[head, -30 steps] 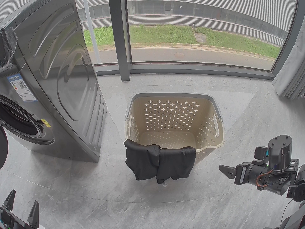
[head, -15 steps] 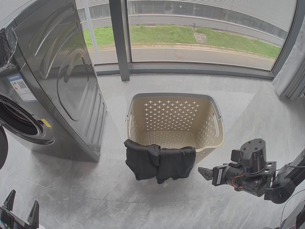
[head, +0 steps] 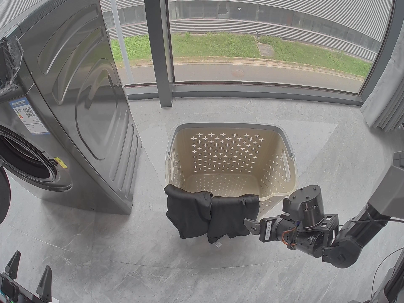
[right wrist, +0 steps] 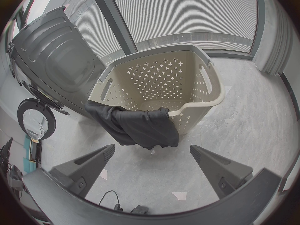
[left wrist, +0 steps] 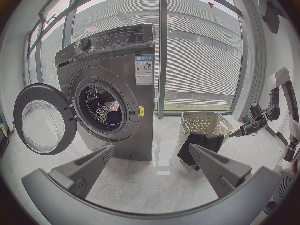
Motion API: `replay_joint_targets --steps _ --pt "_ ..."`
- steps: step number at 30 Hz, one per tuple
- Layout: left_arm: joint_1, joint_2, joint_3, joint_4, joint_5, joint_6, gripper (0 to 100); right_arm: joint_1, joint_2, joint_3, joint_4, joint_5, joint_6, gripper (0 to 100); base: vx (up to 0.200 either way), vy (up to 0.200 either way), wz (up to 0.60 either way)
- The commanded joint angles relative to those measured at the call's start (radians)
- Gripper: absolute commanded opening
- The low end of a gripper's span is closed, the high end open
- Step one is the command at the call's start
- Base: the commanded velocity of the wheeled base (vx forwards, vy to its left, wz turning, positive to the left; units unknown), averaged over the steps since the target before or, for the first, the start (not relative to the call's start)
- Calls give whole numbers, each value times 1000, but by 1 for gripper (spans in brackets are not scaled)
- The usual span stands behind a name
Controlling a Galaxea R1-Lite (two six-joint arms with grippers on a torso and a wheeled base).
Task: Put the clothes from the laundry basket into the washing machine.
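Note:
A dark garment (head: pixel 211 216) hangs over the near rim of the beige laundry basket (head: pixel 286 165), draped down its outer wall; the garment (right wrist: pixel 137 127) also shows in the right wrist view, and the garment (left wrist: pixel 200 142) in the left wrist view. My right gripper (head: pixel 249 225) is open, low at the basket's near right corner, its tip just beside the cloth's right edge. Its fingers (right wrist: pixel 218 169) are spread with nothing between them. The grey washing machine (head: pixel 63 106) stands on the left with its round door (left wrist: pixel 43 119) swung open; the drum (left wrist: pixel 101 108) holds dark cloth. My left gripper (head: pixel 28 271) is open, low at the near left.
A wide window with a grey post (head: pixel 158 43) runs behind the basket. A curtain (head: pixel 387 93) hangs at the far right. Bare grey floor (head: pixel 126 253) lies between the machine and the basket. A cable (right wrist: pixel 109 199) and paper scraps lie on the floor near me.
My right arm has swung leftward and lower, bringing its gripper from the far right up to the garment's right edge. The left arm, basket and garment have stayed put.

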Motion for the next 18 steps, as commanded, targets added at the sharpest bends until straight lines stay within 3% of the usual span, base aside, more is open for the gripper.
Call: replay_joint_targets --steps 1,6,18 --pt "0 -13 16 0 1 -1 100 -4 100 -23 -39 0 -1 100 0 0 0" --pt "0 -13 16 0 1 -3 100 -11 190 -53 -111 0 -4 100 0 0 0" --pt "0 -13 16 0 -1 -3 100 -1 298 -173 -123 1 -12 100 0 0 0"
